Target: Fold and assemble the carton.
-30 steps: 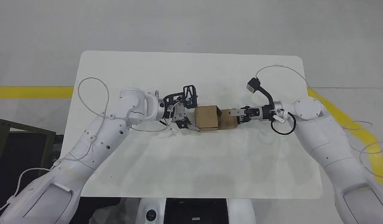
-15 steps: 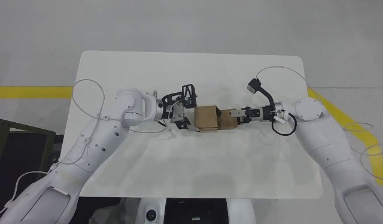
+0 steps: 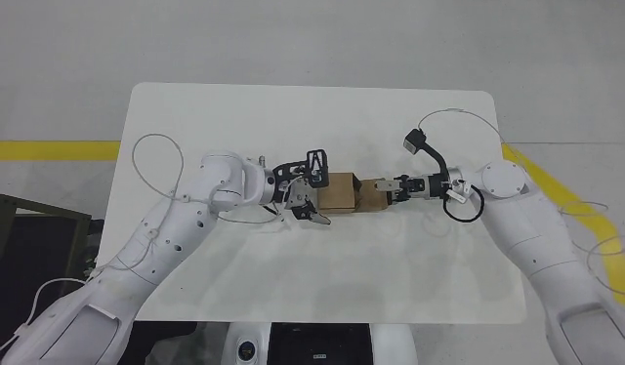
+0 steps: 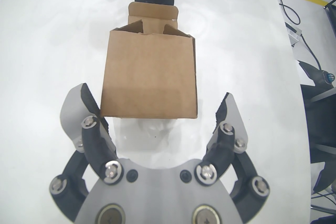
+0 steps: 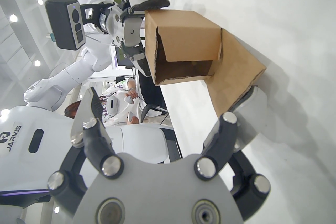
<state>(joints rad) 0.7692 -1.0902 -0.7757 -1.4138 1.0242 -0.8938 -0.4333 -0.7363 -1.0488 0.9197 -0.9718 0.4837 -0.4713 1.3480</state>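
A brown carton (image 3: 337, 191) lies on its side mid-table, its far end open with a long flap (image 3: 372, 195) spread on the white table (image 3: 195, 111). My left gripper (image 3: 314, 185) stands open at the carton's closed end. In the left wrist view the carton (image 4: 149, 78) sits between the fingers, and one fingertip (image 4: 85, 99) touches its near corner. My right gripper (image 3: 392, 187) is open at the flap end. In the right wrist view one finger (image 5: 253, 100) rests against the flap (image 5: 233, 70) and the other finger (image 5: 89, 104) stands well apart.
Loose cables (image 3: 146, 160) loop over the table beside each arm. A yellow floor stripe (image 3: 59, 150) runs past both table sides. A dark cart (image 3: 29, 238) stands off the table's left edge. Bare tabletop lies in front of and behind the carton.
My left gripper has shifted a little toward the carton and turned at the wrist. The carton and the right arm have stayed put.
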